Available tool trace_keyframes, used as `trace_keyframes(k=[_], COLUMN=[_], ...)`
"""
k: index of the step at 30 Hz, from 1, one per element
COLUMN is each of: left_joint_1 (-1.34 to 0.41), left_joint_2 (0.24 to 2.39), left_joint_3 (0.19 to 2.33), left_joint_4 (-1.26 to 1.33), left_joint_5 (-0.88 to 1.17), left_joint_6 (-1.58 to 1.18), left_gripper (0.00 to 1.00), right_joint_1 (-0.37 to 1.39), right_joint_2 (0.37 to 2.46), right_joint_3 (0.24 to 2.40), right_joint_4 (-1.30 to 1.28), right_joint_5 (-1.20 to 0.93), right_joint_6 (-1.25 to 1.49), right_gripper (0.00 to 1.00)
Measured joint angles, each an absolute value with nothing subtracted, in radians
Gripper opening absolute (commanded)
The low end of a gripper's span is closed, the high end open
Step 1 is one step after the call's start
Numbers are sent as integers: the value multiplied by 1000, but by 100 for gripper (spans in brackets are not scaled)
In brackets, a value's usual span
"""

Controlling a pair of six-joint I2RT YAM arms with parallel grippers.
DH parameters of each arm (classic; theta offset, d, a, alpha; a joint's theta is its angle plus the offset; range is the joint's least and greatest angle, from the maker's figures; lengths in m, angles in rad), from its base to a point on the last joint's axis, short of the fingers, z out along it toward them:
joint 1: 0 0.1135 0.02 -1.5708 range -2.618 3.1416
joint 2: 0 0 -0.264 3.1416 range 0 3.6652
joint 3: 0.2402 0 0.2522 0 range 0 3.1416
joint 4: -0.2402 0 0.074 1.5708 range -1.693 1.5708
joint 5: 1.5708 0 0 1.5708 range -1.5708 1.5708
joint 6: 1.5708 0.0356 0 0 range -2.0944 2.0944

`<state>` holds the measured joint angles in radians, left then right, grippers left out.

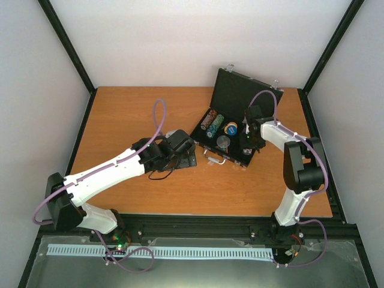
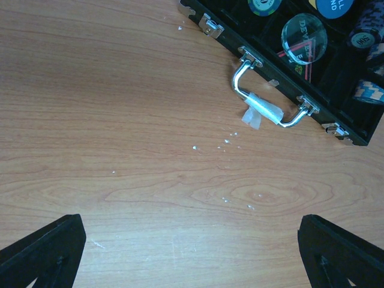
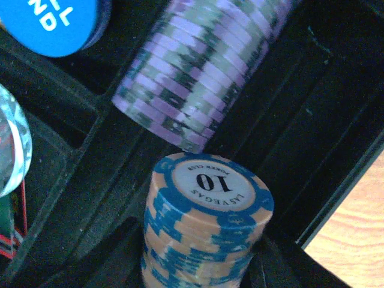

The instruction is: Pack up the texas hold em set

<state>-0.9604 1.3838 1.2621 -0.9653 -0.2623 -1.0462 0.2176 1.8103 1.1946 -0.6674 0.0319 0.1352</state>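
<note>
The black case (image 1: 241,96) lies open at the back right, its silver handle (image 2: 267,99) facing the near side. Chip stacks (image 1: 212,122), a blue disc (image 1: 231,128) and a clear disc (image 2: 304,38) sit in its tray. A dark red-lined piece (image 2: 295,62) lies under the clear disc. My right gripper (image 1: 248,143) is inside the case's right end. In the right wrist view it (image 3: 201,264) is shut on an upright blue and orange "10" chip stack (image 3: 207,204). My left gripper (image 1: 182,150) is open and empty over bare wood (image 2: 192,240), left of the case.
A row of purple chips (image 3: 204,72) lies on its side just beyond the held stack. The blue disc (image 3: 51,21) is at that view's top left. Silver latches (image 2: 210,25) flank the handle, which has a tape scrap on it. The table's right edge is close to the case.
</note>
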Motion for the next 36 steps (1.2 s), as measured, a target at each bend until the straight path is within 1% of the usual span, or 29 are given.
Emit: trace_keyframes(k=[2, 5, 9, 13, 14, 15, 16, 18, 19, 21, 22, 24, 25, 27, 29, 30, 31, 32, 33, 36], left_joint_1=[-960, -960, -960, -960, -960, -960, -960, -960, -960, -960, -960, -960, -960, -960, -960, -960, -960, -960, -960, -960], left_joint_2=[1384, 1384, 1384, 1383, 1383, 1383, 1383, 1379, 1377, 1370, 1366, 1360, 1358, 1356, 1356, 1356, 1356, 1356, 1356, 1355], left_joint_3=[1261, 1256, 1250, 1238, 1234, 1232, 1229, 1221, 1218, 1212, 1209, 1205, 1205, 1205, 1205, 1205, 1205, 1205, 1205, 1201], left_joint_4=[-966, -966, -966, -966, -966, -966, -966, -966, -966, -966, -966, -967, -967, -967, -968, -969, -970, -972, -974, -976], left_joint_5=[-262, -262, -262, -262, -261, -260, -259, -258, -258, -258, -258, -258, -258, -258, -258, -258, -258, -259, -260, -262], left_joint_6=[-1048, -1048, -1048, -1050, -1052, -1052, -1052, -1054, -1055, -1058, -1060, -1063, -1064, -1068, -1070, -1071, -1071, -1072, -1073, -1075], left_gripper=[100, 100, 100, 100, 100, 100, 100, 100, 100, 100, 100, 100, 100, 100, 100, 100, 100, 100, 100, 100], right_joint_1=[218, 218, 220, 220, 220, 220, 220, 220, 220, 220, 220, 220, 220, 220, 220, 220, 220, 220, 220, 220], right_joint_2=[1809, 1801, 1758, 1712, 1706, 1702, 1702, 1702, 1702, 1704, 1704, 1705, 1705, 1705, 1704, 1703, 1700, 1696, 1689, 1657], right_joint_3=[1201, 1195, 1156, 1147, 1147, 1147, 1147, 1142, 1139, 1131, 1128, 1122, 1119, 1119, 1119, 1119, 1119, 1119, 1119, 1121], right_joint_4=[-667, -661, -632, -635, -635, -635, -635, -633, -634, -630, -627, -620, -617, -606, -598, -597, -598, -599, -601, -612], right_joint_5=[28, 30, 49, 97, 110, 120, 128, 132, 131, 121, 117, 117, 117, 121, 129, 135, 144, 152, 163, 184], right_joint_6=[138, 152, 192, 240, 255, 271, 289, 326, 342, 376, 392, 423, 441, 471, 498, 507, 514, 520, 522, 519], right_gripper=[27, 23, 22, 23, 27, 37, 39, 35, 37, 52, 55, 56, 59, 69, 72, 75, 81, 91, 99, 100])
